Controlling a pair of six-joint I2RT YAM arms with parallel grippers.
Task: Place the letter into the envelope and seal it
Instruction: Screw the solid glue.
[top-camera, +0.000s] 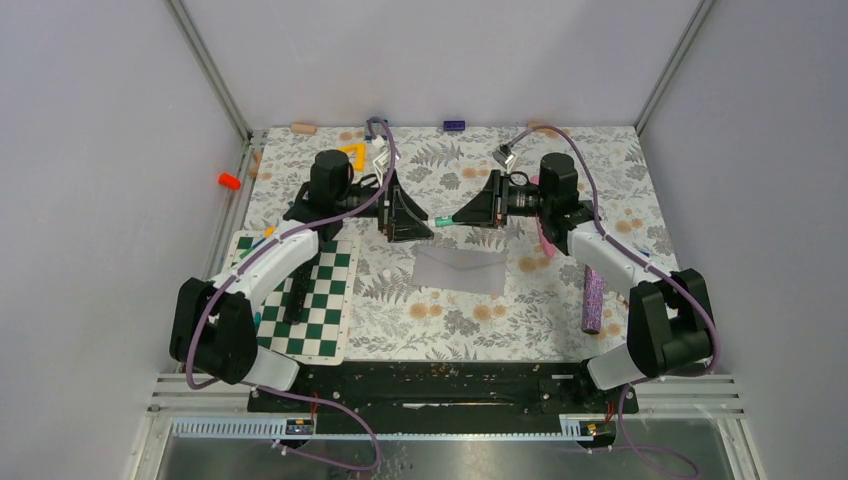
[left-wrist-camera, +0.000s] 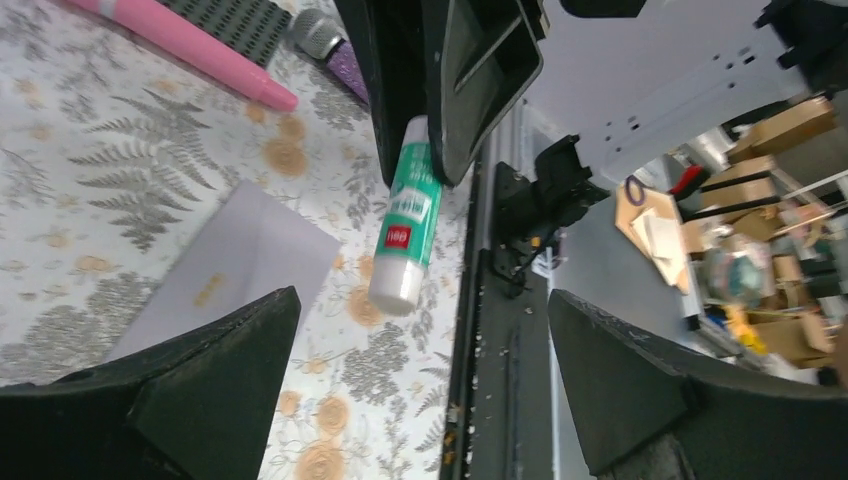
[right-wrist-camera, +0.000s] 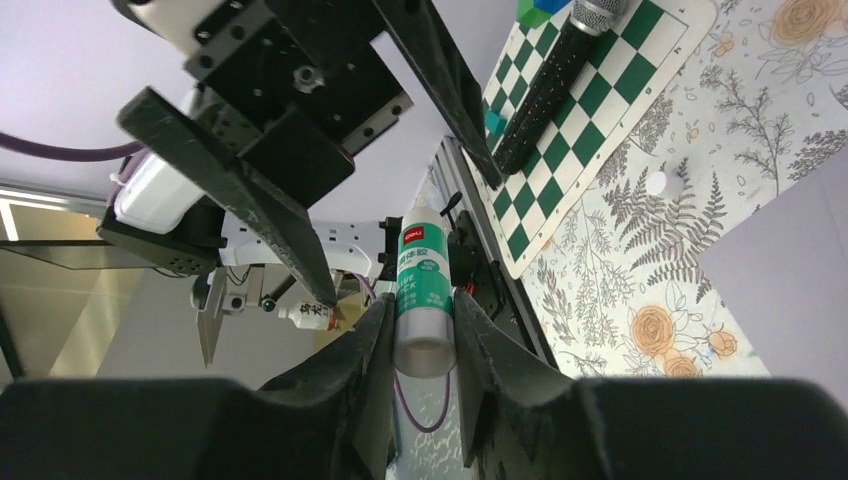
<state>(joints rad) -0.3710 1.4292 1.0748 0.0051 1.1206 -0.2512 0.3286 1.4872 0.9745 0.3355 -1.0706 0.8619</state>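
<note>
The grey envelope lies flat on the floral table, below both grippers; it also shows in the left wrist view and at the right edge of the right wrist view. The tan letter is not in view. My right gripper is shut on a green and white glue stick and holds it in the air above the table. The stick's white cap points at my left gripper. That gripper is open wide and empty, its fingertips just short of the cap.
A green and white chessboard mat with a black microphone lies at the left. A purple glitter microphone lies at the right. A pink marker and a dark studded plate lie beyond the envelope.
</note>
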